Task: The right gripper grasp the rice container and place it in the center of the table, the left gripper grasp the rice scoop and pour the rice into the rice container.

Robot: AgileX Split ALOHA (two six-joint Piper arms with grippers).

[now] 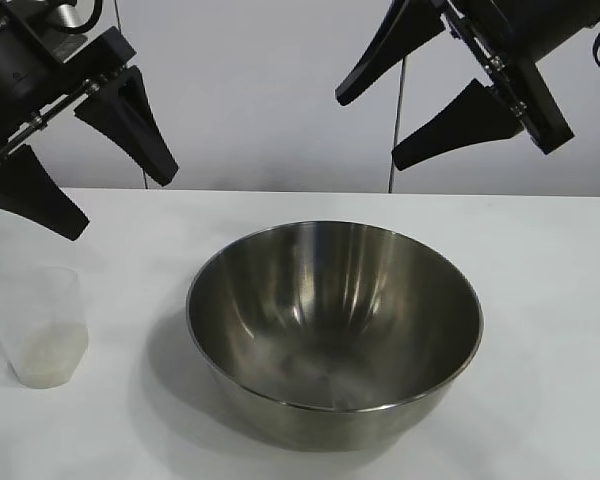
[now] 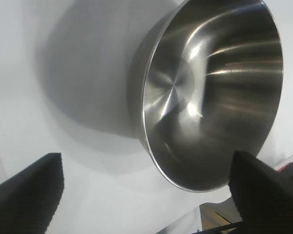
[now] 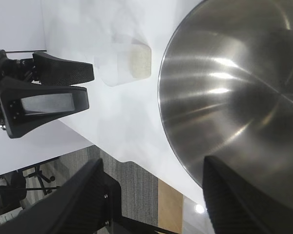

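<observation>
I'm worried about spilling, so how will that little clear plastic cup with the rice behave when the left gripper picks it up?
The rice scoop looks thin and translucent, so it probably flexes if squeezed hard. The rice fills only its bottom, so it is likely light and bottom-weighted, unlikely to tip. It has no handle, and its smooth tapered wall may slip between the left gripper's open fingers.

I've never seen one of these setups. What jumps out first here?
The big steel bowl in the middle of the white table dominates, and it looks empty. Above it hang two black grippers, the left gripper over the table's left side and the right gripper at upper right, both open. A small clear cup with rice in its bottom stands left of the bowl.
</observation>
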